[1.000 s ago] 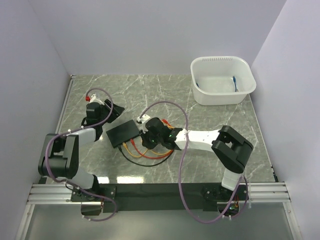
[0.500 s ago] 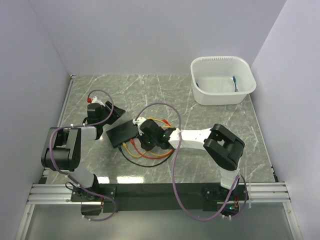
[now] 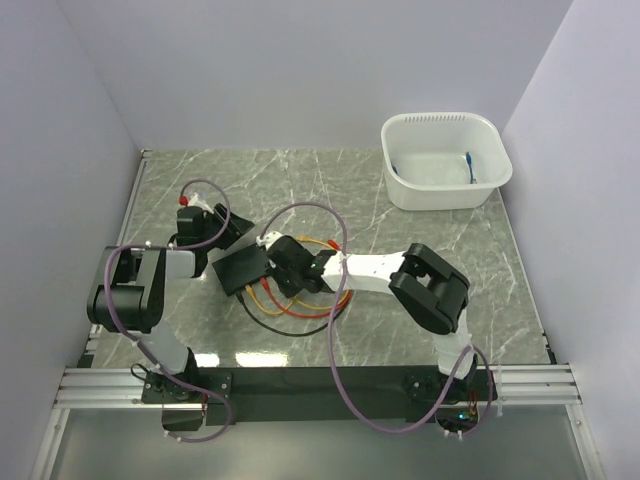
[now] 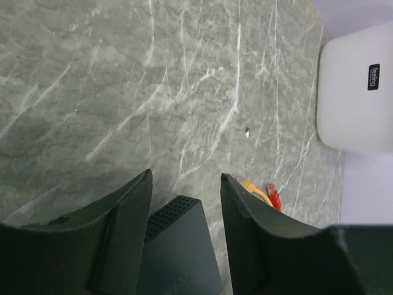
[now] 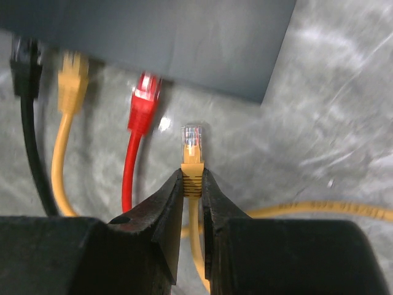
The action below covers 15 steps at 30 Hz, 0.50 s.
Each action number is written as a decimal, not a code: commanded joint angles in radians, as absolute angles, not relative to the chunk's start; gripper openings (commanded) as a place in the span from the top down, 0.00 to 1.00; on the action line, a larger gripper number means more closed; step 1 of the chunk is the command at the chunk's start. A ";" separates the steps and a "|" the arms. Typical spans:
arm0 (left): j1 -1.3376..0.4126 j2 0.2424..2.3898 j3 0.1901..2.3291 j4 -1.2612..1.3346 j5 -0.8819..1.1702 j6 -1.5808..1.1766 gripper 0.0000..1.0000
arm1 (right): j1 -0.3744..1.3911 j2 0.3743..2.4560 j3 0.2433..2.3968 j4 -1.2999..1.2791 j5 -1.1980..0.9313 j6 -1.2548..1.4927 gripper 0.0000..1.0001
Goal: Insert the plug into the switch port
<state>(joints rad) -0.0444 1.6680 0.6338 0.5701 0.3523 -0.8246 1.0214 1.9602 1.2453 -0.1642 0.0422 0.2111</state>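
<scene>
1. Top external view: the switch (image 3: 243, 268) lies flat on the tabletop (image 3: 330, 185), left of centre. The left gripper (image 3: 228, 238) is at its far corner and the right gripper (image 3: 283, 262) at its near-right edge. The white tub (image 3: 440, 121) stands well apart at the far right. It holds a blue piece (image 3: 468, 168) by its right wall; anything else inside is too small to tell. The switch looks loose, so a push from the right could slide it.
2. Left wrist view: the left gripper (image 4: 185, 179) is open, its jaws straddling a corner of the switch (image 4: 181, 252) without clamping it. Unbraced like this, the switch may skid or turn under insertion force.
3. Right wrist view: the right gripper (image 5: 192, 181) is closed on the plug (image 5: 192, 144), pinching its boot.
   - The plug tip sits just short of the switch (image 5: 184, 37) edge, beside the seated red cable (image 5: 144, 101).
   - A yellow cable (image 5: 72, 80) and a black cable (image 5: 26, 61) are plugged in further left.
   - The free port itself is hidden.
   - Pinched so narrowly, the plug could pivot, meet the housing off-line and jam, or catch the red neighbour.
</scene>
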 commanded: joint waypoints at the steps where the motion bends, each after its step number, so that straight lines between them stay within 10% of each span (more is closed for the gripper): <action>1: -0.041 1.689 0.664 0.621 0.391 -0.808 0.46 | 1.026 1.989 1.321 -0.198 0.104 0.199 1.00; 15: -0.043 1.704 0.660 0.640 0.422 -0.815 0.48 | 1.014 2.043 1.416 -0.222 0.124 0.204 1.00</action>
